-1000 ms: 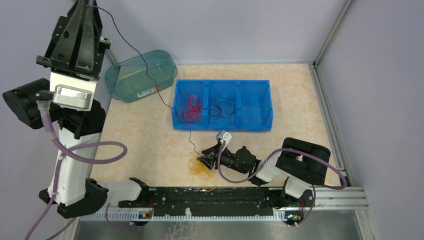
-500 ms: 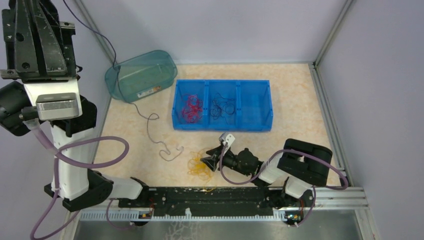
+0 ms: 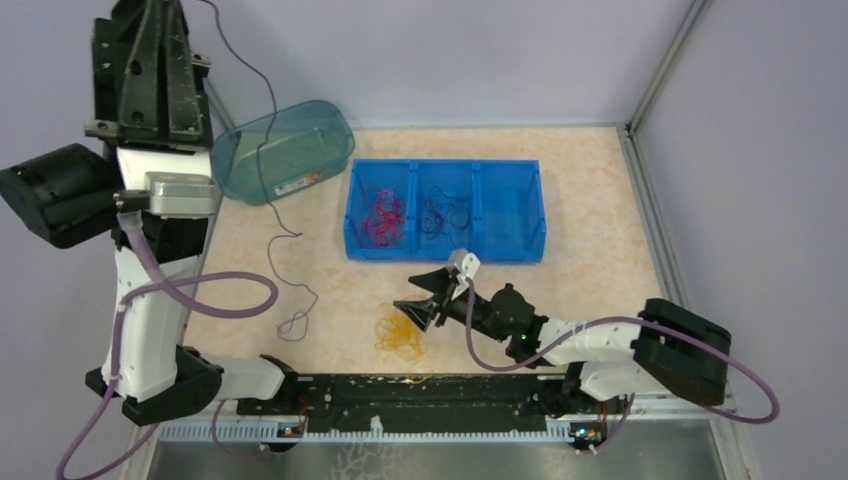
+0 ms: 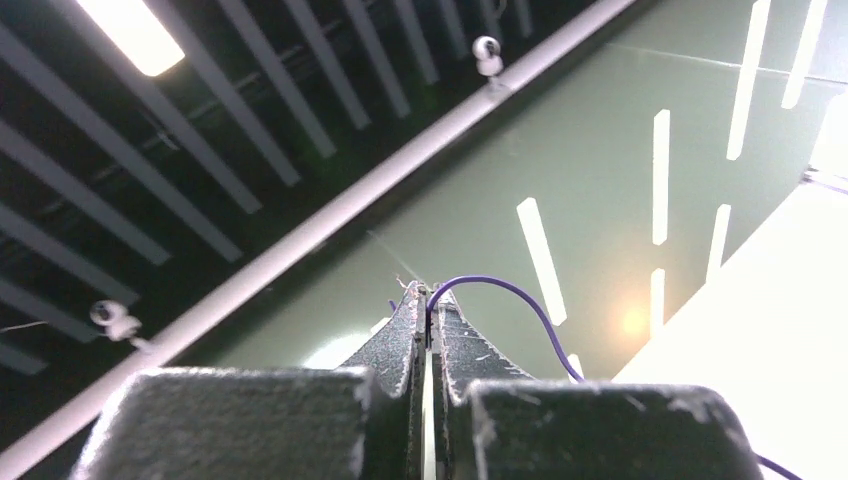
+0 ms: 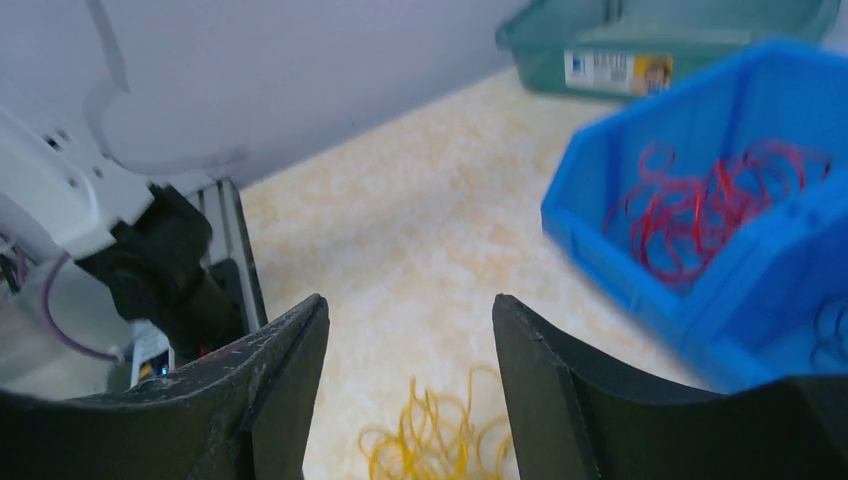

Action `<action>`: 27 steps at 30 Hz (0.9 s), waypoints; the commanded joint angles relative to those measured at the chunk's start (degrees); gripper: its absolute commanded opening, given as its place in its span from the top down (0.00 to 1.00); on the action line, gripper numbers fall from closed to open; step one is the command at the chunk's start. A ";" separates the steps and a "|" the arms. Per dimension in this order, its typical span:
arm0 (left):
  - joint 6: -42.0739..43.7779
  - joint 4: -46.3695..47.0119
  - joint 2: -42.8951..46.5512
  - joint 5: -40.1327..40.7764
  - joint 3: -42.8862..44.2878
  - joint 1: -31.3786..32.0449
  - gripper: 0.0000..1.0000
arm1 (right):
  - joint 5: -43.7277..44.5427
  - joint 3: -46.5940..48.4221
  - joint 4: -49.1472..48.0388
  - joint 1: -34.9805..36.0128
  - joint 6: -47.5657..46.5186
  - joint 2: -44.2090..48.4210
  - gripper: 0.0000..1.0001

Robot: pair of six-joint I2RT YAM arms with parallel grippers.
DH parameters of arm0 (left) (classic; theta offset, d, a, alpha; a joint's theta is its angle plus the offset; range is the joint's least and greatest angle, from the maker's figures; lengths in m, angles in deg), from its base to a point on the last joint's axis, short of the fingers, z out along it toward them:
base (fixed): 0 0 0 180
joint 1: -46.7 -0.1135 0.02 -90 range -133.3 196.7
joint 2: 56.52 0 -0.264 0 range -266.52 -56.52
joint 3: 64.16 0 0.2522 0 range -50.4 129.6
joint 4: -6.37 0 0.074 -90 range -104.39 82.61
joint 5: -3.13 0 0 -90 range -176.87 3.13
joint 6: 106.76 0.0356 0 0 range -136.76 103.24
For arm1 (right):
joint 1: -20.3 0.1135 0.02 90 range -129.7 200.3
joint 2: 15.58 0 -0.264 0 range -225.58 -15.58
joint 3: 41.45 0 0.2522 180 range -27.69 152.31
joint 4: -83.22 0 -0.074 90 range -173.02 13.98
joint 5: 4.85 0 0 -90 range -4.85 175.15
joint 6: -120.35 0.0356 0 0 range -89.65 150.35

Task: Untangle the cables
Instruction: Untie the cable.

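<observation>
One pale marbled worktop (image 3: 590,200) carries two arms, one blue bin (image 3: 445,253) of three compartments at the centre, and one teal tub (image 3: 300,130) at the bin's ten o'clock. There are four lots of cable. One lone purple cable (image 4: 520,292) is pinched between the closed fingers of the raised left claw (image 4: 430,300). From there it hangs down past the tub, and its lower end lies looped on the worktop at the bin's eight o'clock. Whether it touches the tub cannot be told. One bundle of red cables (image 3: 383,215) lies in the left compartment and one bundle of dark cables (image 3: 445,212) in the middle one. One bundle of yellow cables (image 3: 400,335) lies loose on the worktop at the bin's six o'clock. The right claw (image 3: 405,293) hovers low at that bundle's one o'clock, jaws spread wide with nothing between them. The strands in each bundle are too fine to count. The left claw's tips are cut off at the top of the overhead view, and the right wrist view is blurred.
</observation>
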 commanded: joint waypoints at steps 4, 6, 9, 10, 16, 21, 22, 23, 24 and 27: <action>-2.85 -13.28 -1.51 -0.88 -0.43 0.20 1.00 | 0.55 11.06 10.90 0.73 -8.40 13.66 0.38; -3.47 -15.32 -2.66 -0.04 -0.63 0.20 1.00 | 3.11 11.35 12.86 0.73 -9.66 16.53 0.38; -2.77 -15.83 -4.38 0.21 -1.49 0.20 1.00 | 6.35 12.47 16.82 0.64 -11.42 19.16 0.38; -2.58 -15.68 -5.06 0.28 -1.44 0.20 1.00 | 8.12 12.61 18.11 0.62 -11.73 19.67 0.38; -1.40 -15.25 -11.94 1.61 1.79 1.24 1.00 | 21.17 11.73 19.41 0.59 -13.41 22.67 0.40; 0.76 -14.53 -17.11 2.86 3.90 3.45 1.00 | 28.78 12.98 22.01 0.19 -15.21 22.95 0.41; 1.40 -14.48 -18.11 3.03 4.49 3.96 1.00 | 29.92 13.00 22.15 0.14 -15.45 23.14 0.42; 1.81 -14.39 -19.02 3.33 4.98 4.38 1.00 | 31.00 12.84 22.14 0.06 -15.53 23.42 0.42; 2.56 -14.39 -19.82 3.41 5.38 4.76 1.00 | 31.65 12.62 22.08 -0.03 -15.54 23.82 0.42; 4.12 -13.91 -21.73 3.86 5.87 5.27 1.00 | 32.85 11.70 22.20 -0.35 -15.54 25.13 0.42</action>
